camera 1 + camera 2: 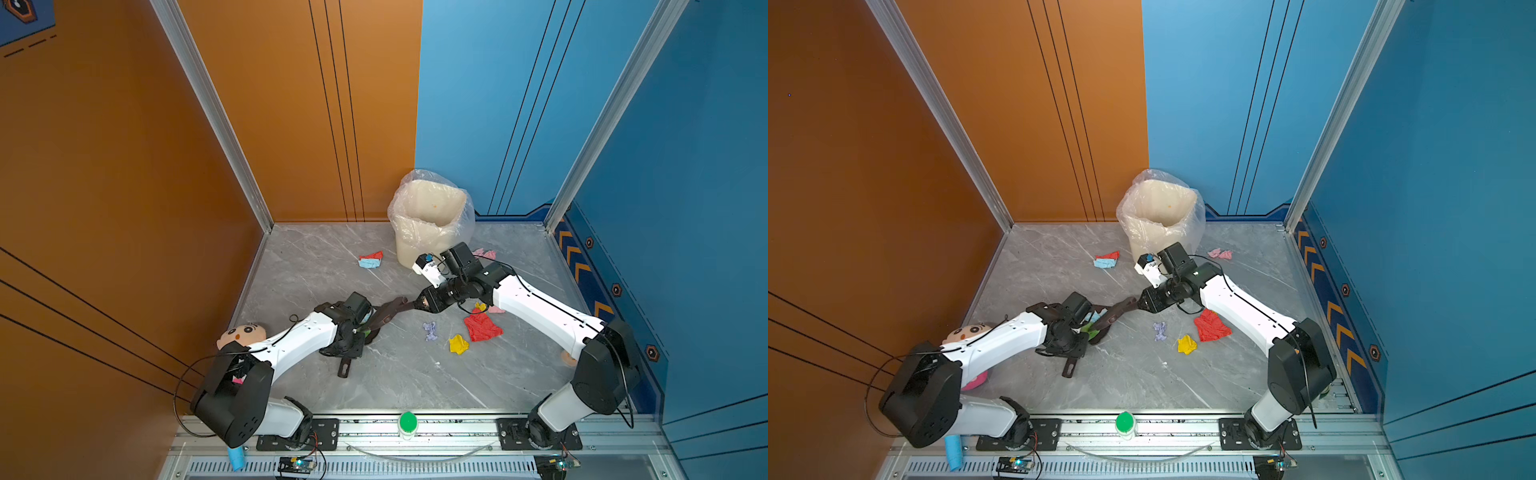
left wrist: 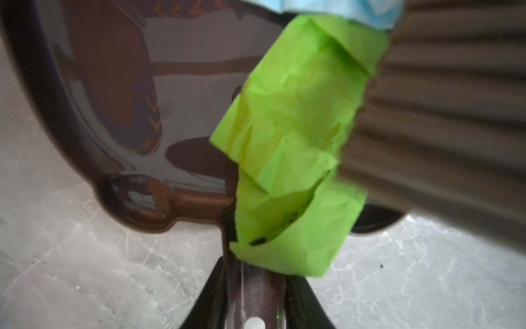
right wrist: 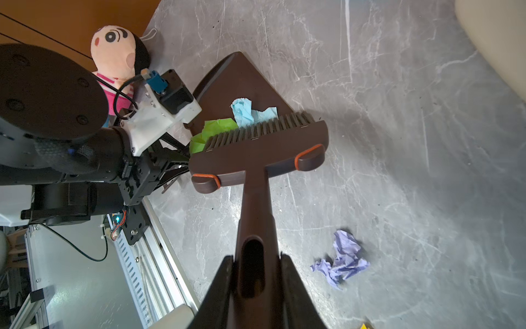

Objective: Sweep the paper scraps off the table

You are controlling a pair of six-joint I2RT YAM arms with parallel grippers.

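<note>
On tabletop [image 1: 415,374]: both jaws clamped, brush [image 3: 257,148] and dustpan [image 3: 239,85] handles; scraps [image 3: 247,114] liable to spill if tilted.

Beyond the right pincer [image 3: 257,273], a dark brown brush [image 3: 257,153] with orange accents meets green [image 3: 212,132] and light blue scraps [image 3: 250,112] on a brown dustpan [image 3: 236,82]; the table [image 3: 398,142] is grey, pale-veined marble.

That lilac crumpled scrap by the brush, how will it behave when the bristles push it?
The lilac scrap looks like thin crumpled paper, so probably very light and easily skidding on the smooth table. Its loose folds may snag the brush bristles or tumble instead of sliding straight.
</note>
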